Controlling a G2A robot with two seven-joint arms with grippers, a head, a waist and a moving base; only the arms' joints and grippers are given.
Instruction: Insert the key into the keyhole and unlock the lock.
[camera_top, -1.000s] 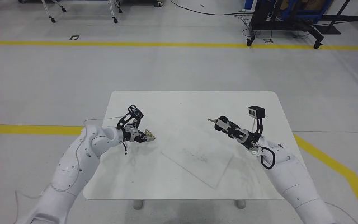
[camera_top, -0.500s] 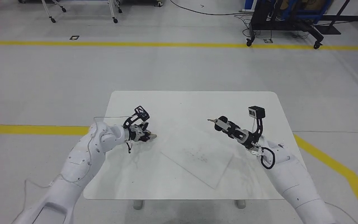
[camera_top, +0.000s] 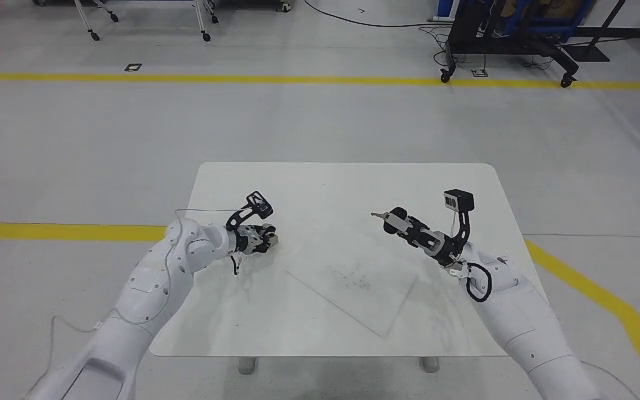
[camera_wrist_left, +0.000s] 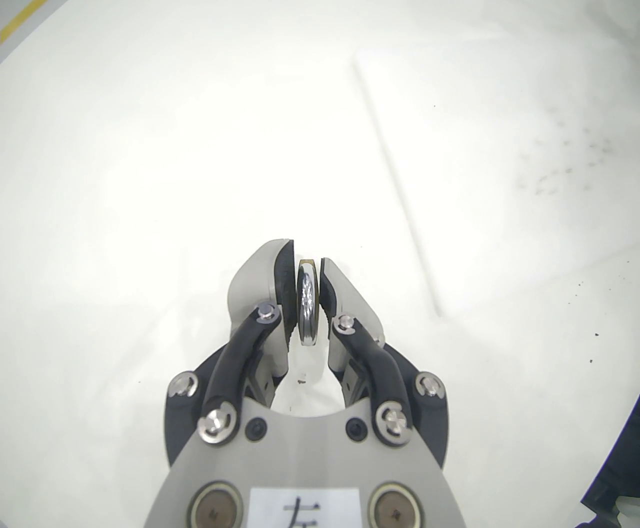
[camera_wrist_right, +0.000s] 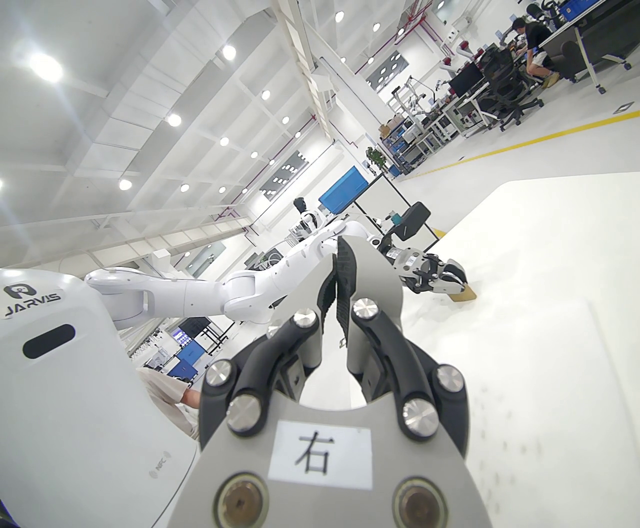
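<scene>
Top view: the left gripper (camera_top: 268, 240), left of centre, is clamped on the lock (camera_wrist_left: 306, 300), low by the table (camera_top: 350, 180). The right gripper (camera_top: 389, 217), right of centre, pinches the key (camera_top: 377, 214). The key's long axis points leftward at the lock, well apart from it. Either arm could probably close the gap.
</scene>
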